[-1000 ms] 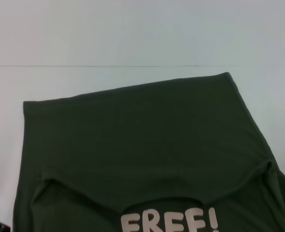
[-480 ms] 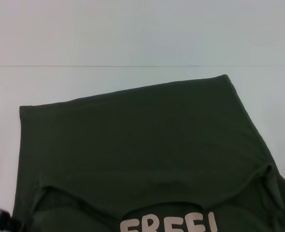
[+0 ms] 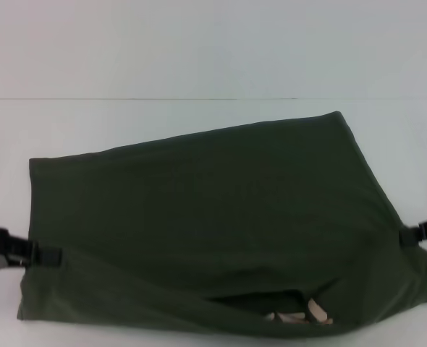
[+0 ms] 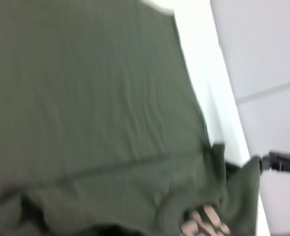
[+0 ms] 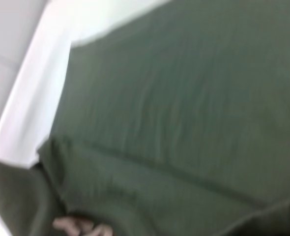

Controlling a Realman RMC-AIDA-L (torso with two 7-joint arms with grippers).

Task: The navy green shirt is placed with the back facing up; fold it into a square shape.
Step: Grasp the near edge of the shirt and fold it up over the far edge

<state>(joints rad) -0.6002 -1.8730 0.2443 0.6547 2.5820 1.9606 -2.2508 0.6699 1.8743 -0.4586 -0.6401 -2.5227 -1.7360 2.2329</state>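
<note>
Shirt [image 3: 221,217], navy green, plain back up, spread on the white desk [image 3: 199,58]: what does the head view show?

**A:** Both pincers grip its opposite edges. The left pincer [image 3: 45,256] pinches the left side seam and the right pincer [image 3: 410,233] the right side seam, each closed on cloth. The near part is lifted and doubled over the middle, hiding most of the pale printed lettering [image 3: 300,312], of which a sliver shows in a gap along the near fold.

**Q:** And the wrist views?

**A:** The left wrist view shows a folded hem across the shirt [image 4: 96,98], the lettering [image 4: 204,223] peeking out, and the right pincer [image 4: 275,162] at the right side edge. The right wrist view shows the shirt [image 5: 184,88], the same crease, and the lettering [image 5: 81,227].

**Q:** How is this fold best done?

**A:** Probably by carrying both held edges away from the robot at equal height and pace, keeping the cloth taut between them so the crease runs straight, then lowering the flap squarely toward the far hem before letting go. Uneven travel would likely skew the edge.
</note>
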